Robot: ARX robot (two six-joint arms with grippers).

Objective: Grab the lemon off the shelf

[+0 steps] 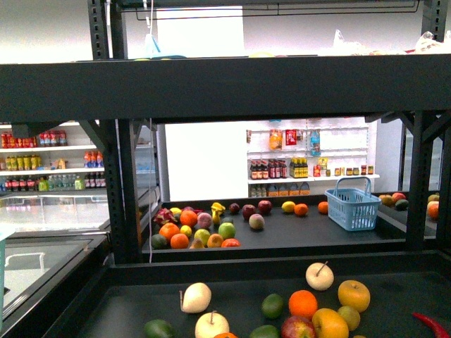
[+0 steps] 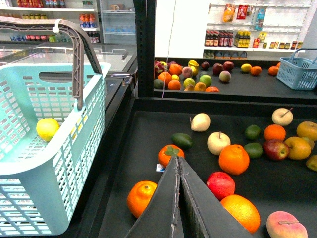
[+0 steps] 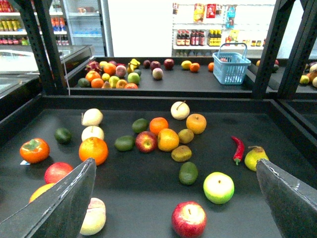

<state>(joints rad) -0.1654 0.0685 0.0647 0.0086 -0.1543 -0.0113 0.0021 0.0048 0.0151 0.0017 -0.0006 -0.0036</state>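
The shelf, a black metal tiered stand, was seen to present its fruit loose on flat rimmed trays, a layout judged to keep each piece reachable from above and prevent it rolling off. A pale blue basket was found just beside the lower tray on the left arm's side, handle raised, and was judged to be placed there as the receptacle for picked fruit. The right gripper was observed over the lower tray with its jaws spread wide and nothing between them. The left gripper was observed above the same tray with its jaws brought together and nothing held. The lemon was located inside the basket, resting on its floor against the slotted wall, apart from both grippers; the pick was therefore judged essentially done. It was noted as small, rounded, evenly bright yellow and matte, with no stalk visible. Finer surface detail could not be made out.
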